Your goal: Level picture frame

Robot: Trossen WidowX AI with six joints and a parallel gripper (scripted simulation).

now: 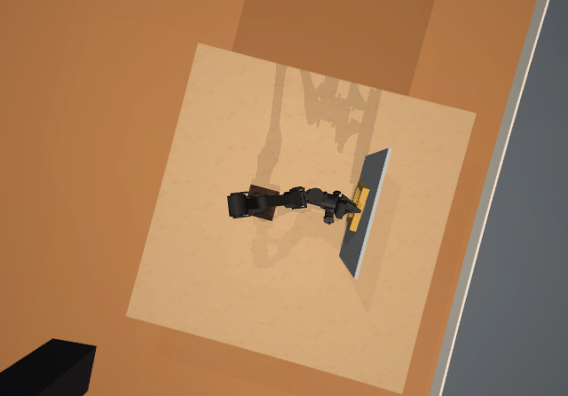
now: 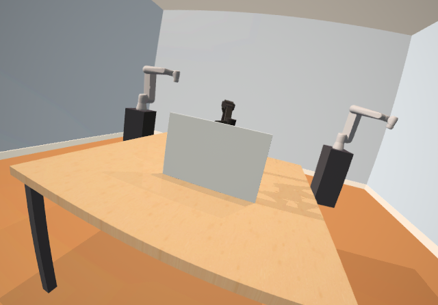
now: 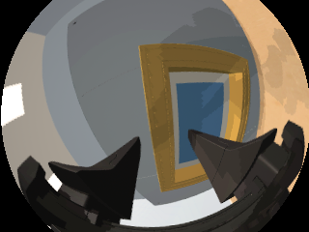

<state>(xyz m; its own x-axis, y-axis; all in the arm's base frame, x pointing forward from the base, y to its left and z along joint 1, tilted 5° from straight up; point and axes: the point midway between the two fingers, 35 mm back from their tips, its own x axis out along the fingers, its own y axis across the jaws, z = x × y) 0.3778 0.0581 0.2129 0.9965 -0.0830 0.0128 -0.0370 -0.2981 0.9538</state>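
The picture frame (image 1: pixel 364 194) (image 3: pixel 154 97) has a gold border and a blue centre and hangs on the front of the upright grey panel (image 1: pixel 374 166) (image 2: pixel 215 156) (image 3: pixel 106 72). In the wrist view its upper bar runs along the left side, slanting. How far it is off level I cannot tell. The screw and the notched strip are hidden. My gripper (image 1: pixel 358 209) (image 3: pixel 164 137) is open at the frame. In the wrist view the fingertips appear on either side of the upper bar, one overlapping the blue centre. Whether they touch the frame I cannot tell.
The panel stands on the wooden table (image 1: pixel 220 263) (image 2: pixel 141 210). In the exterior view it hides the frame and most of my arm. Two pale arms (image 2: pixel 150 86) (image 2: pixel 348 128) on dark pedestals (image 2: pixel 139 125) (image 2: pixel 332 174) stand beyond the table.
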